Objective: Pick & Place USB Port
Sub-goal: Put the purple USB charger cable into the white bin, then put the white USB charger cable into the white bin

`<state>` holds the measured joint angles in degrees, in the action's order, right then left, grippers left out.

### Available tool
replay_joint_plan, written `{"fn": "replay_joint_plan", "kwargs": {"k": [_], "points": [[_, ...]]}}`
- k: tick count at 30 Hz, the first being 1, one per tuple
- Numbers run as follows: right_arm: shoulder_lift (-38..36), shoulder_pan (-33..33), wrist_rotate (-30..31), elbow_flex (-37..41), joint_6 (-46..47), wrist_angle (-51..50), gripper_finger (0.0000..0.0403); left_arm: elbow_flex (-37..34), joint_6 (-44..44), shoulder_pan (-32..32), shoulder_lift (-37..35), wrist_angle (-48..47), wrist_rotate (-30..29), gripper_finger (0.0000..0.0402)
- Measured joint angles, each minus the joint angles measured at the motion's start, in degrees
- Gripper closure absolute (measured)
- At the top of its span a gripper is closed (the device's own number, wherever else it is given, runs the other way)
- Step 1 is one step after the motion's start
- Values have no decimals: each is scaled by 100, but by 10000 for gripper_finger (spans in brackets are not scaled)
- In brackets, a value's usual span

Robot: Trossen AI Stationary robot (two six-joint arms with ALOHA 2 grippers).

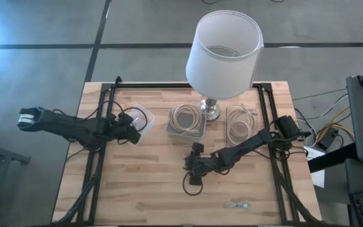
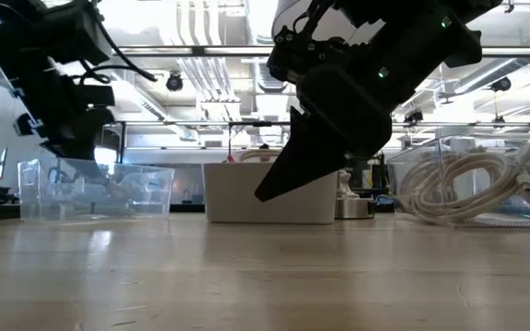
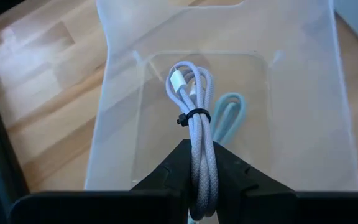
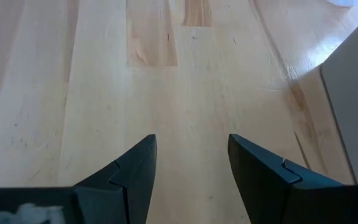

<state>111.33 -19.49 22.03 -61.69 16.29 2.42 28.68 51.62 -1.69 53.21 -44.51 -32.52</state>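
White cable (image 3: 195, 130) clamped in left gripper (image 3: 202, 180) over clear bin (image 3: 303, 99); right gripper (image 4: 191, 162) apart, empty.

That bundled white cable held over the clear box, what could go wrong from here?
1. The left gripper pinches only one end of the tied white braided cable bundle, so the bundle might slip out early.
2. The clear plastic bin already holds a coiled pale teal cable; the bundle may land across it.
3. The bin looks light, so a bump from the jaws could shove it.

The wooden table (image 1: 137, 189) bears a lamp (image 1: 222, 57), three bins and a loose cable (image 1: 237, 205).
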Motion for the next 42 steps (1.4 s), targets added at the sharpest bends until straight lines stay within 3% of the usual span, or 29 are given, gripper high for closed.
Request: {"fn": "replay_joint_plan", "kwargs": {"k": [12, 22, 30, 37, 42], "points": [[0, 121, 1, 0, -494, 7, 209, -89, -701, 351, 24, 46, -44, 337], [0, 230, -1, 0, -639, 3, 209, -100, -701, 351, 24, 46, -32, 285], [-32, 111, -289, -188, -905, -101, 209, 604, -985, 351, 22, 42, 179, 270], [-319, -170, -923, -842, -972, -1333, 209, 1563, -1793, 316, 20, 198, 203, 282], [-374, -520, -1279, -1534, -306, -3123, 209, 1772, -2404, 176, 22, 857, 244, 284]]}}
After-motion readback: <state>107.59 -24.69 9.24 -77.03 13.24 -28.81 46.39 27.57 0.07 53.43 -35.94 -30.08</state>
